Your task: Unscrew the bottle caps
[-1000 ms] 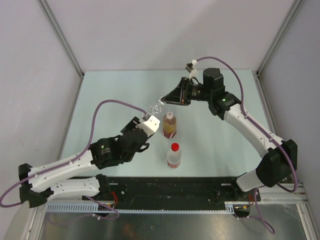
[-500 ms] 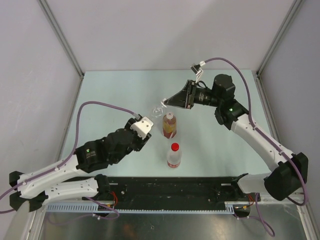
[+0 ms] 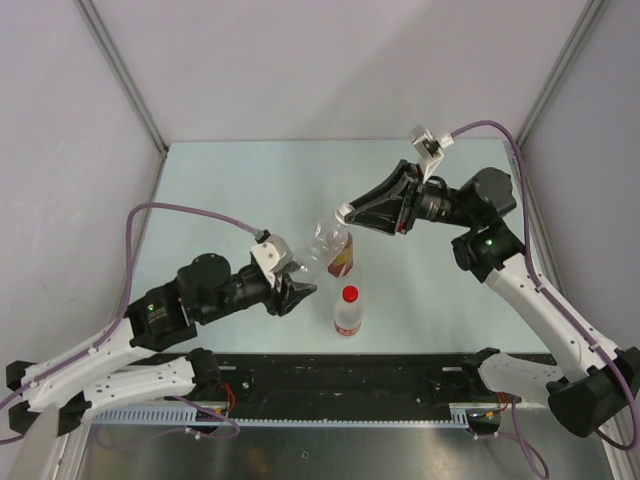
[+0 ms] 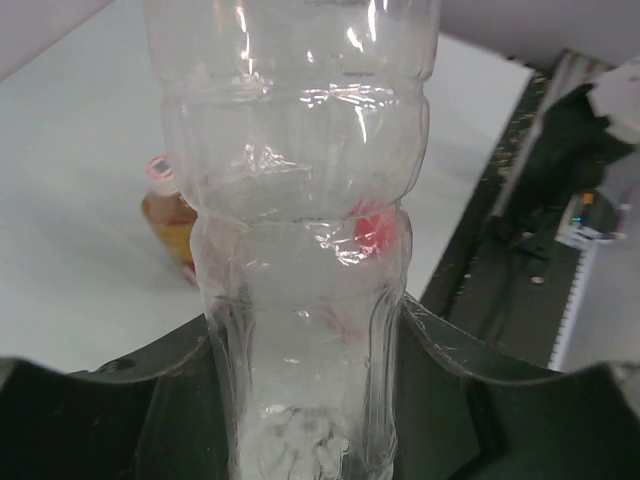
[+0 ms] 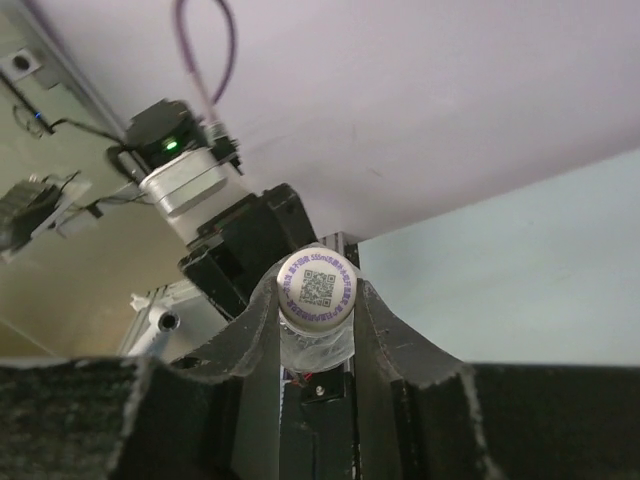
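Note:
The clear plain bottle [image 3: 322, 243] is held off the table, slanting between both grippers. My left gripper [image 3: 292, 283] is shut on its lower body, which fills the left wrist view [image 4: 300, 250] between the jaws [image 4: 305, 400]. My right gripper [image 3: 345, 213] is shut on its white cap [image 5: 317, 288], which carries a printed code and sits between the two fingers [image 5: 317, 305]. The amber bottle [image 3: 341, 263] stands on the table, partly behind the clear one; its pale cap [image 4: 160, 167] shows in the left wrist view. The labelled bottle [image 3: 347, 318] with the red cap [image 3: 349, 293] stands nearer.
The pale green table [image 3: 230, 190] is walled by grey panels at the left, back and right. A black rail [image 3: 340, 375] runs along the near edge by the arm bases. Purple cables loop above both arms.
Both arms have shifted right and nearer with the clear bottle between them. The left arm has swung round so the bottle now slants across the amber bottle.

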Controlling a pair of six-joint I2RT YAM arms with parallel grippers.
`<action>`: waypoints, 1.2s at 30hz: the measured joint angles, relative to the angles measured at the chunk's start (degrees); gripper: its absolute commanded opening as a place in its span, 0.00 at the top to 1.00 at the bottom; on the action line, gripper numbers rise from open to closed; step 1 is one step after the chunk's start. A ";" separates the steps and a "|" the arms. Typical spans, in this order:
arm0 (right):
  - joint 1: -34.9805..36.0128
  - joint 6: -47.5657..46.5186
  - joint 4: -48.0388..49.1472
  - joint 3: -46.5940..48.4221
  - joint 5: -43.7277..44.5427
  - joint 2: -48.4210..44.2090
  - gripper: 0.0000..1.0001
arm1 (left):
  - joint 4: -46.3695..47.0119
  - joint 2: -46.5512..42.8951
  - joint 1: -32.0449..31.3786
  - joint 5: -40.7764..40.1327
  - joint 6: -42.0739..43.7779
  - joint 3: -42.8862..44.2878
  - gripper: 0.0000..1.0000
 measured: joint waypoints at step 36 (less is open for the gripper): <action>0.44 -0.07 13.55 -3.32 -3.48 -6.47 0.01 | 10.97 -0.85 8.50 25.70 -6.47 -0.46 1.00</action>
